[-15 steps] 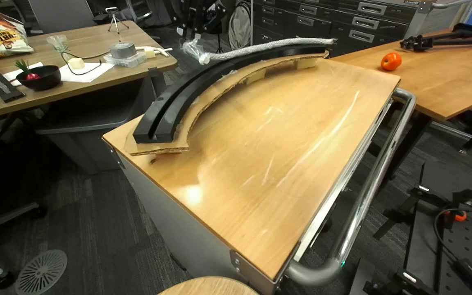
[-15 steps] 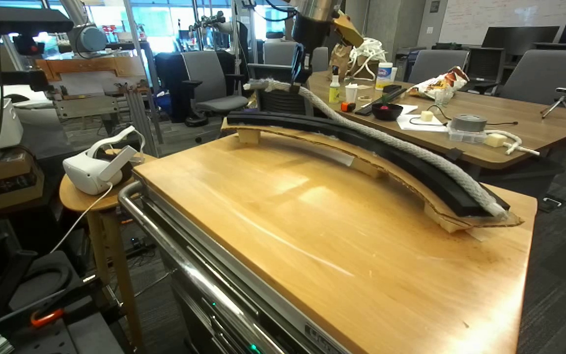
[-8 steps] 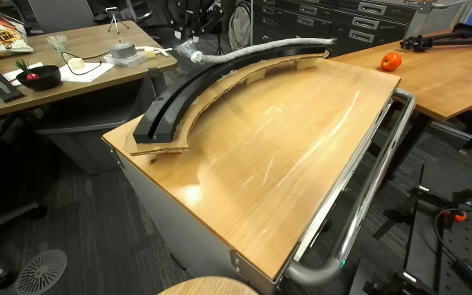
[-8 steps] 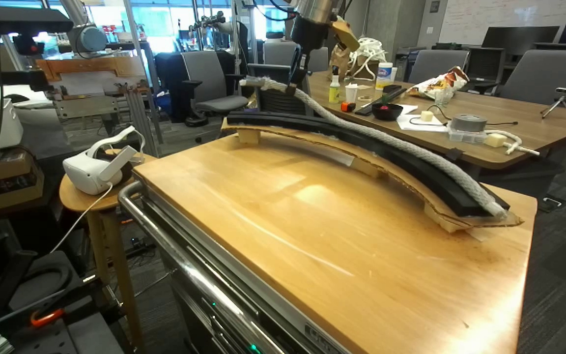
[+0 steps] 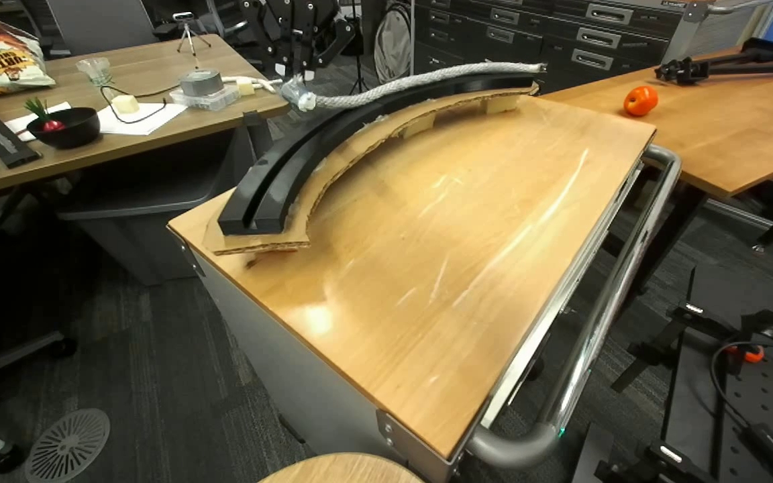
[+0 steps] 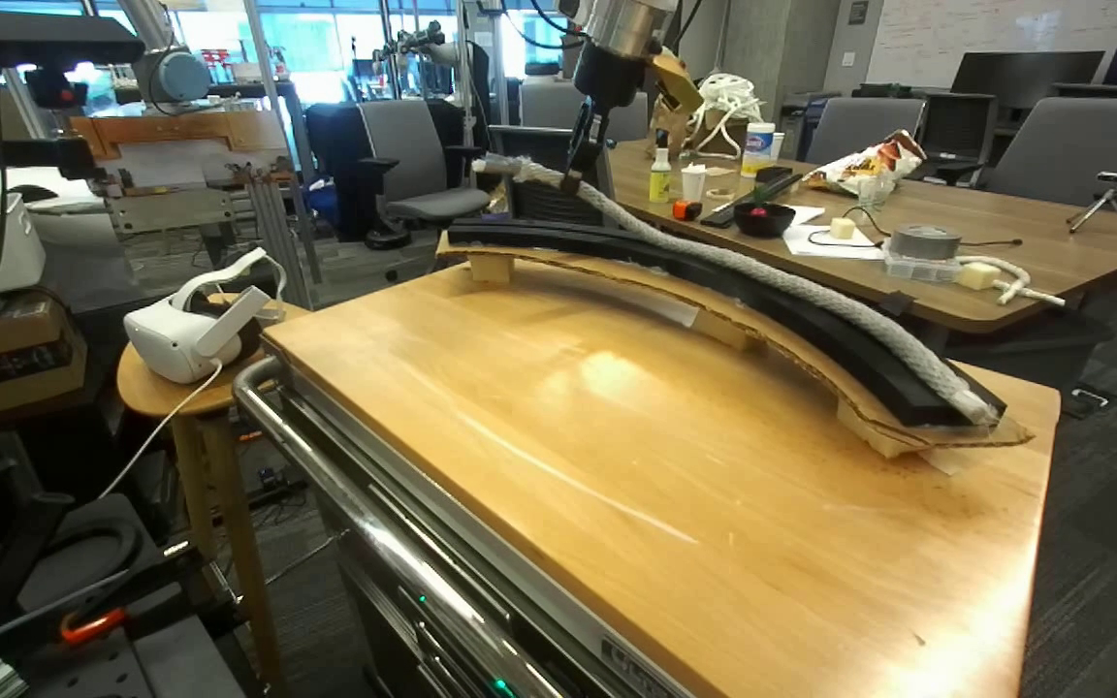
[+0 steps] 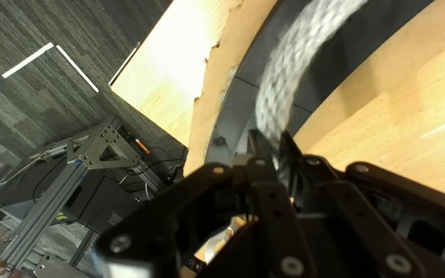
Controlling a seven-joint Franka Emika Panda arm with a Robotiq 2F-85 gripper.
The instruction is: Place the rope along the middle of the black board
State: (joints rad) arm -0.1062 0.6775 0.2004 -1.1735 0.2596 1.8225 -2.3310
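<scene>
wrist view has the gripper (image 7: 269,141) pinched firmly on the rope (image 7: 284,73), with the black board (image 7: 334,61) below. the job looks about half done: in both exterior views the rope's free stretch follows the black board to one end, though i can't tell if it sits centred; the gripped stretch hangs clear of the other, bare end, so that part is left to lower along the middle.

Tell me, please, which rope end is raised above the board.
It's the rope end poking past the gripper; the opposite end lies on the board.
</scene>
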